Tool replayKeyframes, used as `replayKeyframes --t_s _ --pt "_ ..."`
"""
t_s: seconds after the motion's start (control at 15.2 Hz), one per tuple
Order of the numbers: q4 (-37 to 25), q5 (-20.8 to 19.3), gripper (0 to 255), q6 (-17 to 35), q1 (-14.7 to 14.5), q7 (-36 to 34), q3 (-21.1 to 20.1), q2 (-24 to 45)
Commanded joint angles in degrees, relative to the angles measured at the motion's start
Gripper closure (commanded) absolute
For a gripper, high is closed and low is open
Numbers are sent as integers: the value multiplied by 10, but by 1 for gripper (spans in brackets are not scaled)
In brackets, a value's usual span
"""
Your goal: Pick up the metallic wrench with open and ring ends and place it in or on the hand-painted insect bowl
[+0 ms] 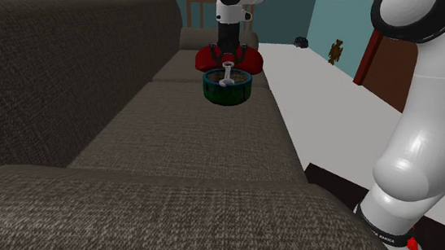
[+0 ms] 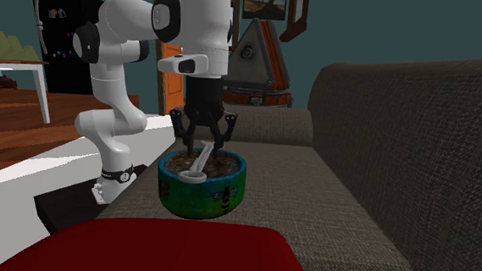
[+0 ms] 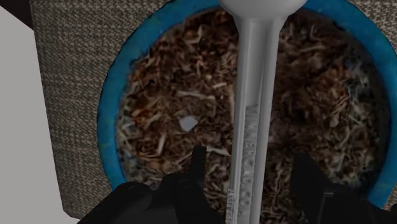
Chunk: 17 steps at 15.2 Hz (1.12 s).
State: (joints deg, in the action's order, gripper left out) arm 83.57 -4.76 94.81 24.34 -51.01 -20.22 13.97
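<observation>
Gripper (image 2: 203, 144): pointing straight down over the middle of the bowl, jaws spread well apart, clasping nothing.
Fingers (image 3: 198, 167): one on each side of the wrench's shaft. The wrist view shows a gap between each finger and the shaft, so neither finger touches it.
Wrench (image 3: 253, 108): pale grey, in the bowl. Its shaft runs out from between the fingers across the bowl's inside, and its rounded end lies at the rim on the bowl's near side in the second exterior view (raised lettering runs along the shaft, but I cannot read it).
Bowl (image 2: 202, 192): upright on the sofa seat, close to the seat's front edge. It has a blue rim and a mottled brown inside, and the outer wall is green and blue with an insect painted on it.
Red thing (image 1: 208, 60): rounded and plain red, on the seat just beyond the bowl in the shoulder view. It is large in the near foreground of the second exterior view, and I cannot tell what it is.
Sofa (image 1: 86, 74): dark grey-brown weave. The backrest is on the shoulder view's left and on the second exterior view's right.
Arm (image 1: 425, 129): white, rising at the shoulder view's right and bending over the seat toward the bowl.
Fridge (image 2: 62, 40): black, far off at the second exterior view's left.
</observation>
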Motion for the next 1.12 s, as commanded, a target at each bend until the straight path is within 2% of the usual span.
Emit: replayKeyframes --t_s 0.0,0.26,0.53,1.06 --pt "0 0 0 0 0 0 0 0" --pt "0 0 0 0 0 0 0 0" --pt "-105 -8 0 -83 -10 -2 -2 23" --pt "-105 -8 0 -83 -10 -2 -2 23"
